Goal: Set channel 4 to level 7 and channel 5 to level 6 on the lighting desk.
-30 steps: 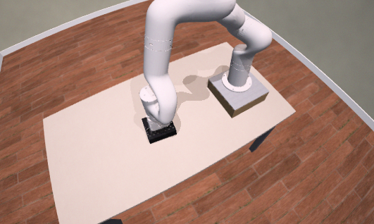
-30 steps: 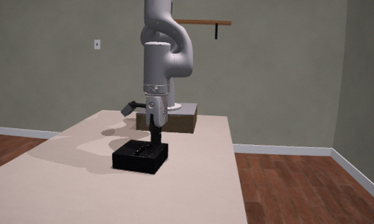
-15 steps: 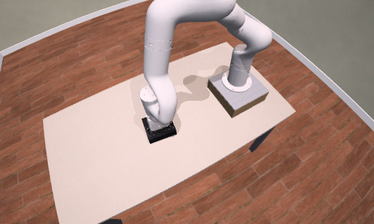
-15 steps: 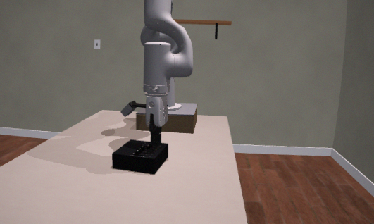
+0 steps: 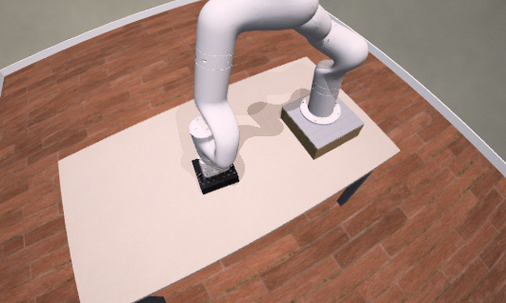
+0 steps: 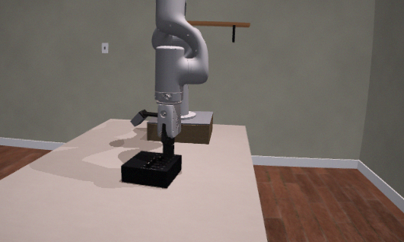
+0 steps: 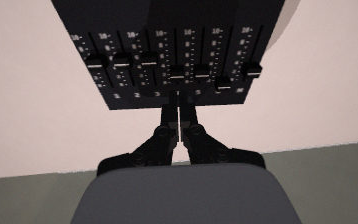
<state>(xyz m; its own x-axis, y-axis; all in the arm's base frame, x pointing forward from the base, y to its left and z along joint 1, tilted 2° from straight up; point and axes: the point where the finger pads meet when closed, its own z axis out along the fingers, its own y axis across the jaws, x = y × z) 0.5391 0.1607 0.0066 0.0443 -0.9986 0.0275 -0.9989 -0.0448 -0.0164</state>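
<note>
Lighting desk [image 7: 131, 20] flat on the table [image 7: 26, 100], my gripper [image 7: 178, 101] pressed together on nothing, tips at the desk's near edge below the channel 4 fader [image 7: 177, 75]

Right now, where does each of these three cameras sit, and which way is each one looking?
Top: high above, looking steeply down on the beige table, the small black fader desk and the white arm on its grey pedestal.
Exterior: beside the table, looking level along it; the arm's lower part and the gripper show.
Wrist: on the arm's end, looking past the shut black fingers at the faders.
All three share the fader desk.
</note>
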